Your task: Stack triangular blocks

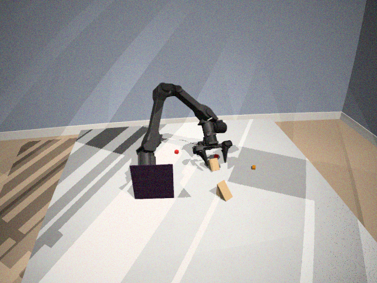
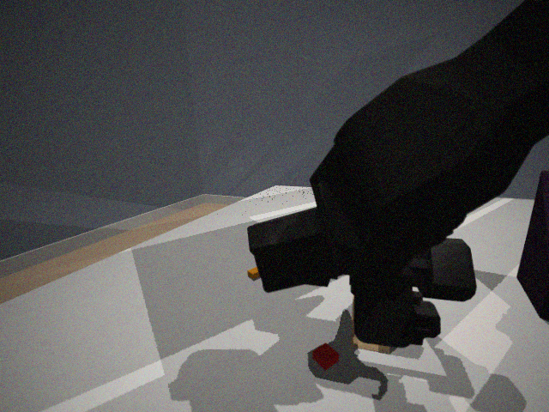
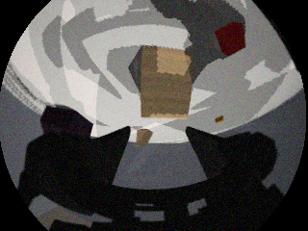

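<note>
One tan triangular block [image 1: 214, 164] [image 3: 166, 89] rests on the table right under my gripper; in the exterior view only its lower edge [image 2: 373, 346] shows beneath the dark fingers. My gripper [image 1: 216, 162] [image 3: 160, 129] is open, with the fingers spread on either side of this block and not gripping it. The other tan triangular block [image 1: 224, 190] stands apart on the table, nearer the front, with its slope facing up; in the wrist view it shows as a small tan piece [image 3: 143, 137] between the fingertips.
A red cube [image 1: 216, 156] [image 2: 324, 355] [image 3: 231, 38] lies close behind the gripper. Another red cube [image 1: 176, 151] lies to the left. A small orange cube [image 1: 253, 167] [image 2: 253, 273] [image 3: 219, 118] lies to the right. A dark purple box [image 1: 152, 181] [image 2: 536, 252] stands by the arm's base.
</note>
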Robot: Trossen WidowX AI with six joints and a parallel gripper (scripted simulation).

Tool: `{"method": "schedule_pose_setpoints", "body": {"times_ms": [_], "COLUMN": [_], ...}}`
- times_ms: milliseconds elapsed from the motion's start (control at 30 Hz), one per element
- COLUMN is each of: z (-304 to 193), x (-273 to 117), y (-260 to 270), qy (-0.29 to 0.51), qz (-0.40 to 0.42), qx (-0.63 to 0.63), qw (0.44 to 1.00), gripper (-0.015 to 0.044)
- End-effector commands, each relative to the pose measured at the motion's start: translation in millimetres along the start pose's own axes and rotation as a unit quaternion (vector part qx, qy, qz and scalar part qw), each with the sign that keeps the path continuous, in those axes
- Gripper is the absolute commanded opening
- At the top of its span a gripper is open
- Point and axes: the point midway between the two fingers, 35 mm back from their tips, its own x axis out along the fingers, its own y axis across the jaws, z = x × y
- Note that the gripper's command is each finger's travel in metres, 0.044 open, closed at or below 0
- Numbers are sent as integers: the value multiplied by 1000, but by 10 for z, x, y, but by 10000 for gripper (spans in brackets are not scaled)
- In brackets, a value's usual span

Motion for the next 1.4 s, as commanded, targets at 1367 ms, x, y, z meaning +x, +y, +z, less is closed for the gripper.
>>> {"method": "schedule_pose_setpoints", "body": {"times_ms": [1367], "z": [491], "x": [-133], "y": [-9], "qy": [-15], "qz": [-2], "qx": [6], "qw": [1000], "gripper": [440]}}
